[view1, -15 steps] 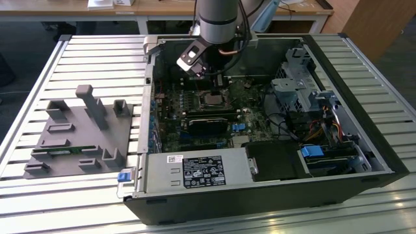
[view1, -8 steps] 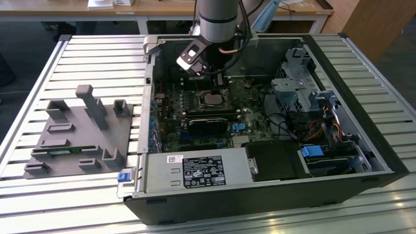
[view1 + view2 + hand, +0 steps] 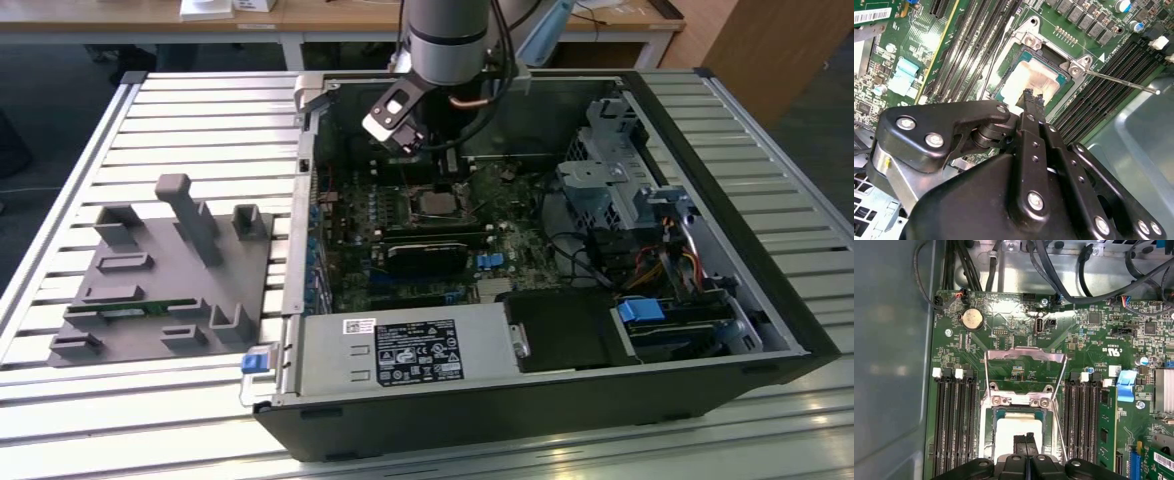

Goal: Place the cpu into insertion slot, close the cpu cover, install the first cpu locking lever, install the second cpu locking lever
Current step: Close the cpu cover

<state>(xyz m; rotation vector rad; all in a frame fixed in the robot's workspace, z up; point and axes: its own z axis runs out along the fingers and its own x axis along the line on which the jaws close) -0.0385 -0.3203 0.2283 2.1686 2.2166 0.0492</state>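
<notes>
The cpu (image 3: 1040,75) lies flat in the insertion slot (image 3: 988,440) on the green motherboard, its pale silver top framed by a green edge; it also shows as cpu (image 3: 1013,427) and cpu (image 3: 434,205). The cpu cover (image 3: 1024,354) stands raised from its hinge, and the board shows through its square opening. One thin locking lever (image 3: 1119,81) sticks out free of the socket; another thin lever (image 3: 1060,405) runs along the slot's side. My gripper (image 3: 1033,95) hangs just over the cpu's top with its black fingers shut together and nothing seen between them; it is also in view as gripper (image 3: 1024,439) and gripper (image 3: 434,168).
Rows of memory slots (image 3: 954,425) flank the socket on both sides. Black cables (image 3: 1094,285) cross beyond it. A silver-grey power supply box (image 3: 400,352) with a black label sits at the case's near side, a drive cage (image 3: 614,170) at the exterior view's right, a grey fixture (image 3: 167,275) at its left.
</notes>
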